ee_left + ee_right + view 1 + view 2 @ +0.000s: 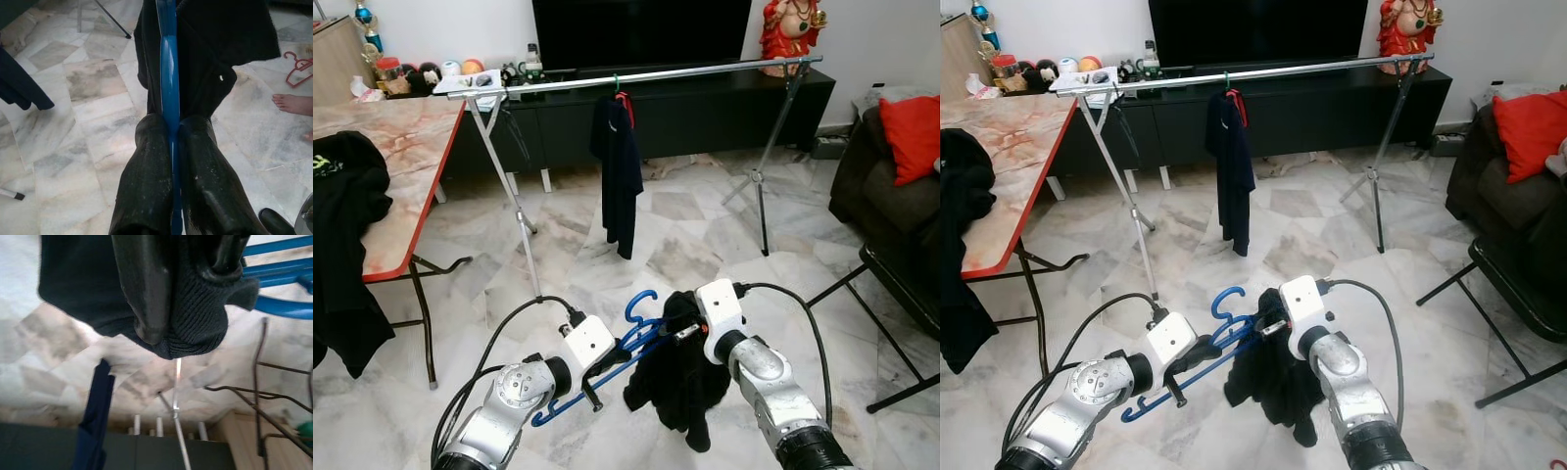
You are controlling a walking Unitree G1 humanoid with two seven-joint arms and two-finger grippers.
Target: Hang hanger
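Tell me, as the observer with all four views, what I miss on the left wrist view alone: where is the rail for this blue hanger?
Observer: The metal rail stands ahead, across the floor, before the TV cabinet.
Operator: Anything on it?
Observer: One dark blue shirt hangs there.
Operator: What is the right gripper doing?
Observer: The right gripper is shut on the black garment draped on the blue hanger, which the left gripper grips.
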